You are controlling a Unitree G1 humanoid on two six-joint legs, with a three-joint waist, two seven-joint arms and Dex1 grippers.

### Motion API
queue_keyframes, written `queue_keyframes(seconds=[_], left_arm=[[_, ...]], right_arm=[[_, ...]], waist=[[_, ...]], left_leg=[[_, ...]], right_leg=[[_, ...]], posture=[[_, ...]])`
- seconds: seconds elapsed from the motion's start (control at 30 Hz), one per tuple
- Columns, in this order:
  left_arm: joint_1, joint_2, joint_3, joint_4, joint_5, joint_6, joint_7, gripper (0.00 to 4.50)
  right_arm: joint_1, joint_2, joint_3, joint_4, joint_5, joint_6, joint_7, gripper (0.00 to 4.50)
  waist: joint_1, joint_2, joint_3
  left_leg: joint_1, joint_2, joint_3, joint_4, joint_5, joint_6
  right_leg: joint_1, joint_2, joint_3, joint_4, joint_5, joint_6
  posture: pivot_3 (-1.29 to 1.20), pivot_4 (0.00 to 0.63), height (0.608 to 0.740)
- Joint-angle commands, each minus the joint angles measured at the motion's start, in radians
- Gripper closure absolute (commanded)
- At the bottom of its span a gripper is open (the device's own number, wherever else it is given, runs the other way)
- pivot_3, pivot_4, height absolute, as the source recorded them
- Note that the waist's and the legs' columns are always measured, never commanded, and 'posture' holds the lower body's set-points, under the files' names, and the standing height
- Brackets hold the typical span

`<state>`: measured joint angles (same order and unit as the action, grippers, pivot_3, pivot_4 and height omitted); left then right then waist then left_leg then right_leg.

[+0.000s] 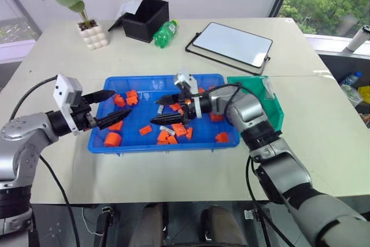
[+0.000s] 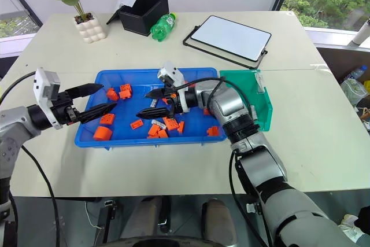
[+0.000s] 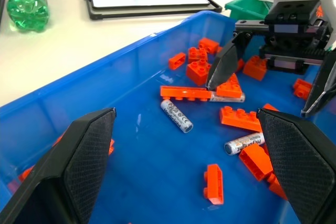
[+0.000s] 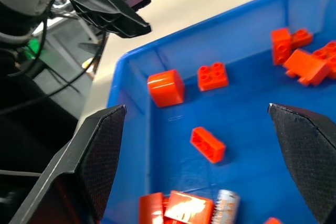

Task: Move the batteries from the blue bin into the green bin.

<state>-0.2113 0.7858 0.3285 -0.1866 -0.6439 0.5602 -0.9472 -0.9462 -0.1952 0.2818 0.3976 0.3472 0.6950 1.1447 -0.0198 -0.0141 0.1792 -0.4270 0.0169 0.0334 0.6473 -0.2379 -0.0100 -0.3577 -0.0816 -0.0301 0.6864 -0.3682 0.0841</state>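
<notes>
Batteries [image 3: 176,115]: silver-grey cylinders with printed labels, lying loose in the blue bin [image 1: 110,144] among orange blocks [image 3: 184,93]; one partly hidden under a block. Green bin [image 1: 275,107]: beside the blue bin, interior largely screened by the right arm. Left gripper [image 1: 105,108]: spread, empty, at the blue bin's end. Right gripper [image 1: 171,110]: spread, empty, over the blocks.

Head cameras overlook the blue bin [image 1: 110,143]; wrist cameras face inside it.

A: Left gripper [image 1: 104,109]?
B: Fingers spread wide, pointing roughly level, arm bent in from the left.
A: Right gripper [image 1: 169,110]?
B: Fingers also wide apart, wrist angled left, tilted slightly down.
</notes>
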Motion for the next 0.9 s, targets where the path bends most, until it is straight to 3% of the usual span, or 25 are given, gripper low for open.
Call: queue_keyframes(seconds=[0.03,0.43,0.73,0.9], left_arm=[[0.012,-0.019,0.035,-0.053,-0.013,-0.025,0.036,0.00],[0.029,-0.103,0.055,-0.116,-0.020,-0.043,0.163,0.00],[0.063,-0.029,0.059,-0.101,0.009,-0.063,0.112,0.00],[0.043,-0.010,0.044,-0.065,0.015,-0.079,0.079,0.00]], right_arm=[[-0.066,0.042,-0.031,-0.006,0.032,0.105,-0.044,0.05],[-0.038,0.142,-0.015,-0.113,-0.108,0.138,-0.417,0.05],[0.055,0.140,-0.037,-0.439,-0.081,0.407,-0.560,0.05],[0.116,0.172,-0.040,-0.520,-0.044,0.514,-0.610,0.05]], waist=[[0.000,0.000,0.000],[0.000,0.000,0.000],[-0.002,0.000,0.000],[-0.001,0.000,0.000]], left_leg=[[0.000,0.000,0.000,0.000,0.000,0.000],[0.000,0.000,0.000,-0.001,0.000,0.000],[0.000,0.000,0.000,-0.002,0.000,0.000],[0.000,0.000,0.000,-0.002,0.000,0.000]], right_leg=[[0.000,0.000,0.000,0.000,0.000,0.000],[-0.001,0.000,0.000,0.000,0.000,0.000],[-0.001,0.000,0.000,0.000,0.000,0.000],[-0.001,0.000,0.000,0.000,0.000,0.000]], posture=[[0.00,0.150,0.740],[0.00,0.150,0.740],[0.00,0.150,0.740],[0.00,0.150,0.740]])
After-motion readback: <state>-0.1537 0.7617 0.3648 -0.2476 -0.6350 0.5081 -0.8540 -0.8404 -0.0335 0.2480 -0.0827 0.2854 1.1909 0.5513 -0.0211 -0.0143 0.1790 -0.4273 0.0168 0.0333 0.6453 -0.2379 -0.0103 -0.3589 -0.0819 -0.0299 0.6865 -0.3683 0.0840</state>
